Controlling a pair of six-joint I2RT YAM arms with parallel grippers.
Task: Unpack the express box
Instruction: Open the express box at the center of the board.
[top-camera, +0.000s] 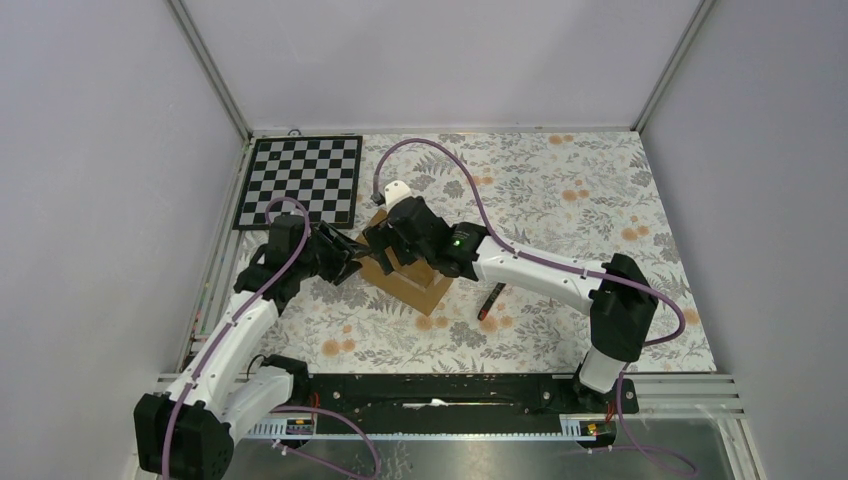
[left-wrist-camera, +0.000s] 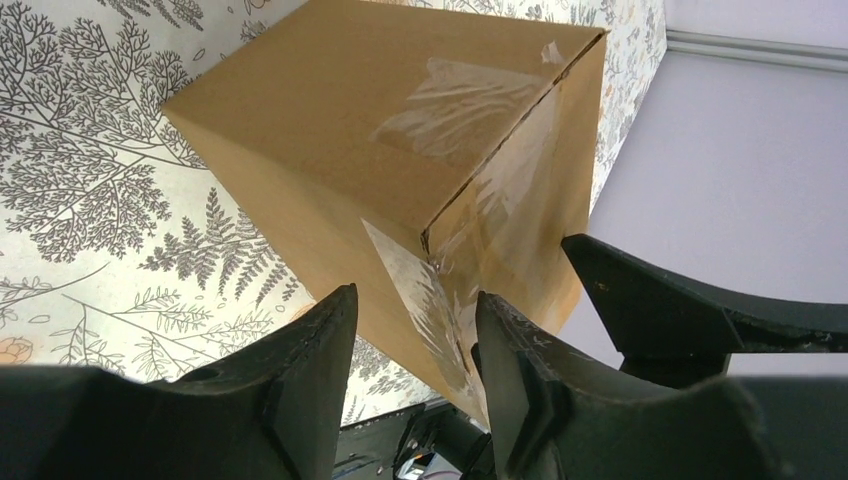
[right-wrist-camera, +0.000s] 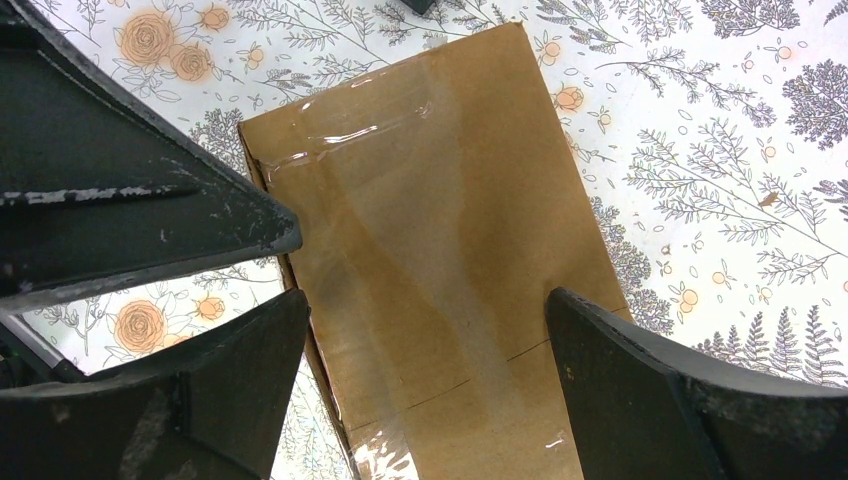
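The express box (top-camera: 408, 278), a plain brown taped carton, lies on the flowered table between both arms. My left gripper (top-camera: 345, 260) is open at the box's left end. In the left wrist view a taped corner edge of the box (left-wrist-camera: 400, 130) runs down between its fingers (left-wrist-camera: 320, 370); the right finger is against the tape. My right gripper (top-camera: 393, 243) is open above the box. In the right wrist view its fingers (right-wrist-camera: 250, 370) stand wide apart on either side of the box's top face (right-wrist-camera: 440, 250), which has a thin dark line across it.
A small red-handled cutter (top-camera: 490, 300) lies on the table right of the box. A checkerboard (top-camera: 302, 180) lies at the back left. Grey walls close in the table on three sides. The other arm's black finger shows in each wrist view (left-wrist-camera: 700, 310) (right-wrist-camera: 130, 200).
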